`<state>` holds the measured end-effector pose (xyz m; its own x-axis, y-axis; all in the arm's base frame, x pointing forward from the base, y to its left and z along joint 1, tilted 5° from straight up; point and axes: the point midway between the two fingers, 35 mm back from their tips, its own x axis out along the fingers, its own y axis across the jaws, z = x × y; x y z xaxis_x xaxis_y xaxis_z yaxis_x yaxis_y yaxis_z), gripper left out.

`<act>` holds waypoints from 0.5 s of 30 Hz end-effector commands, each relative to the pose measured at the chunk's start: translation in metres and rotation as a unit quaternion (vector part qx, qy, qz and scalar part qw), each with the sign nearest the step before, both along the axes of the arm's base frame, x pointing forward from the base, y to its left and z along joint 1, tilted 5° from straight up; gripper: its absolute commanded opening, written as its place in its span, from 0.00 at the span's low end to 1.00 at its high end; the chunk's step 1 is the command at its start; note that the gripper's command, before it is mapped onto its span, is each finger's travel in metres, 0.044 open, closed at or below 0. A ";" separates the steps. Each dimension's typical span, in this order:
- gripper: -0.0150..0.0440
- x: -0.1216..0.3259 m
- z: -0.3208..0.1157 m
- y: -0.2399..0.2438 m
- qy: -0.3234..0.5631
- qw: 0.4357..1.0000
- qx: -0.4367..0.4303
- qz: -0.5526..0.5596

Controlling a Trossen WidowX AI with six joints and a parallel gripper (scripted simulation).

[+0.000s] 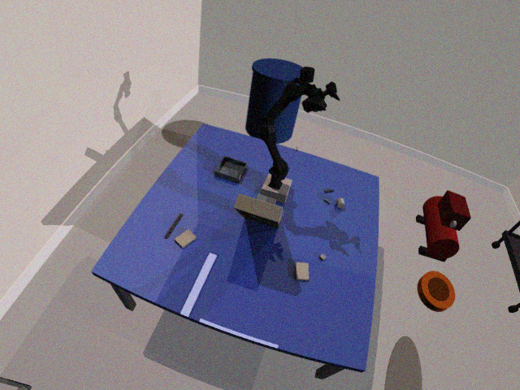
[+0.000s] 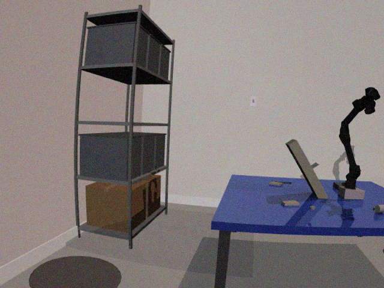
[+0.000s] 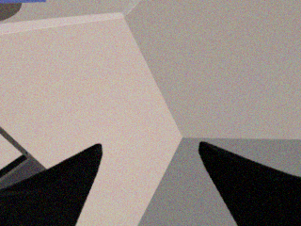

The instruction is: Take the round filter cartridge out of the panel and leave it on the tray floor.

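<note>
The service panel [image 1: 257,210] [image 2: 306,167] leans back on the blue table, its top tilted away from the arm's base. A grey piece [image 1: 266,198] [image 2: 314,165] juts from its arm side. The cartridge and its slots cannot be made out in any view. The dark square tray [image 1: 231,169] lies on the table beside the arm's base; its visible floor shows nothing on it. My gripper [image 1: 331,104] [image 3: 151,147] is open and empty, raised high above the table and away from the panel and tray. The wrist view shows only room surfaces between the fingers.
Tan blocks [image 1: 185,238] [image 1: 302,271] [image 2: 290,203] lie on the table, with a dark rod [image 1: 173,225], a small round piece [image 1: 322,257] and a pale cylinder [image 1: 340,203] [image 2: 379,209]. Small dark pieces lie near the cylinder. A blue barrel [image 1: 273,101] stands on the floor beyond the table.
</note>
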<state>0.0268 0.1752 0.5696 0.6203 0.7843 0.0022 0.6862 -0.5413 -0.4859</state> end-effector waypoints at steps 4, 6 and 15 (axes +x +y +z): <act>0.75 0.007 -0.009 0.010 0.067 0.996 0.055 -0.023; 0.67 0.014 -0.017 0.019 0.119 0.987 0.099 -0.042; 0.44 0.069 -0.061 0.043 0.320 0.893 0.288 -0.129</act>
